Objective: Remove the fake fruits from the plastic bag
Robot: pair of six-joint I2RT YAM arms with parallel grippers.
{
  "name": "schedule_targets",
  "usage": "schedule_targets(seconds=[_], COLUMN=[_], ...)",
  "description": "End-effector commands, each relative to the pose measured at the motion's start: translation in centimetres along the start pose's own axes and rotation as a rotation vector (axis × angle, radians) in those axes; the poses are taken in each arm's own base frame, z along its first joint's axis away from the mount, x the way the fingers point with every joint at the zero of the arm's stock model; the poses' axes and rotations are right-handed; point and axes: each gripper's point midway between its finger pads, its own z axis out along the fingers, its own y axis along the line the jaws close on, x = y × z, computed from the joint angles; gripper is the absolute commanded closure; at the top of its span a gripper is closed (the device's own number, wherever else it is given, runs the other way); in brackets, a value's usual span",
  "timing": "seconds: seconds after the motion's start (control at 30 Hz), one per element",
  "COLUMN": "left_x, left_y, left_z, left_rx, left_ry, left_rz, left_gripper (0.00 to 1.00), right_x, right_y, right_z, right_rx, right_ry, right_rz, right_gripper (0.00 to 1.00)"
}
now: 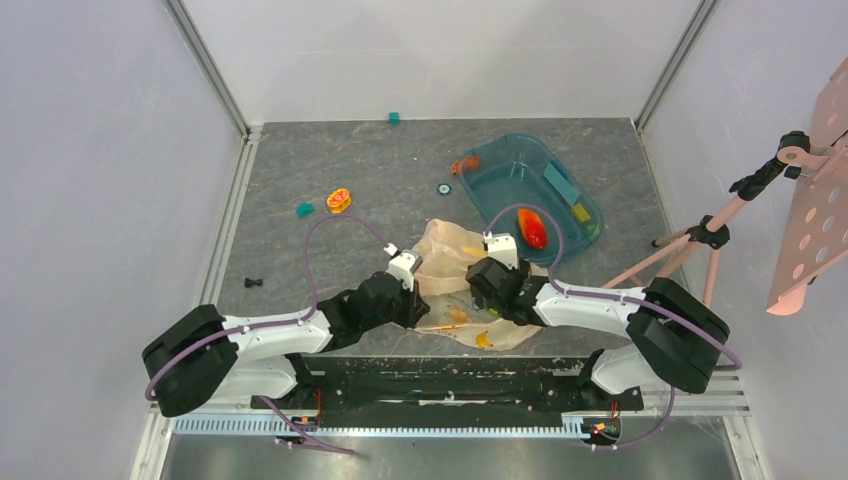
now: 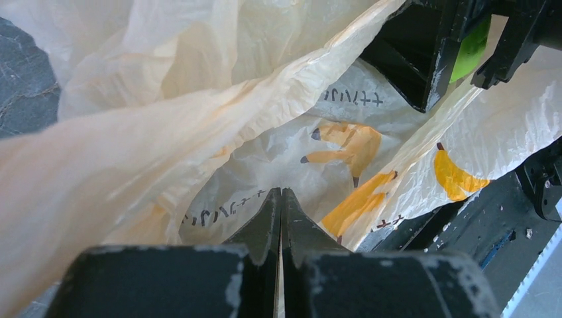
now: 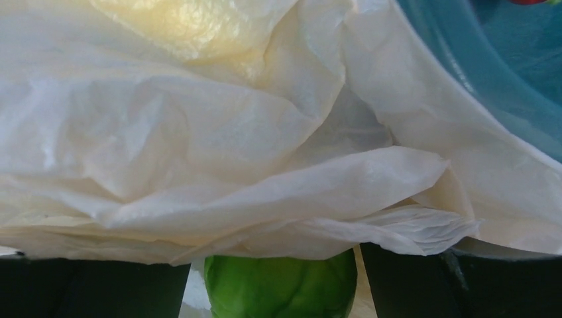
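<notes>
Peach plastic bag [image 1: 455, 262] lies crumpled on the desk [image 1: 330, 170], between both end effectors. Left wrist: the left end effector [image 2: 280, 202] is pressed together, apparently pinching bag film. Right wrist: the green fruit [image 3: 281, 291] sits squarely within the right end effector [image 3: 278, 281], not yet gripped, under the bag's fold.

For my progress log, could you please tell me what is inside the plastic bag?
Only a green fruit shows, between the open jaws of the right gripper beneath a fold of the bag. Crumpled plastic hides the rest of the inside.
</notes>
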Motion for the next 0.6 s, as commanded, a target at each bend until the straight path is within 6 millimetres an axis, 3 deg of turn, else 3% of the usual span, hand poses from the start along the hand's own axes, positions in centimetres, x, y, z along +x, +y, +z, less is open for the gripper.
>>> schedule_targets(seconds=[0.0, 0.27, 0.57], left_x=[-1.5, -0.9, -0.7], left_y=[-1.1, 0.3, 2.9], left_z=[0.1, -0.5, -3.0], left_rx=[0.042, -0.013, -0.120], left_ry=[-0.049, -0.056, -0.114], left_rz=[0.026, 0.001, -0.028], left_gripper=[0.98, 0.98, 0.98], right_x=[1.2, -0.1, -2.6], right_y=[1.2, 4.5, 12.1], right_z=[-0.4, -1.7, -3.3], right_rx=[-0.085, -0.234, -0.386], right_ry=[0.044, 0.012, -0.025], right_rz=[0.033, 0.011, -0.157], right_gripper=[0.17, 0.42, 0.50])
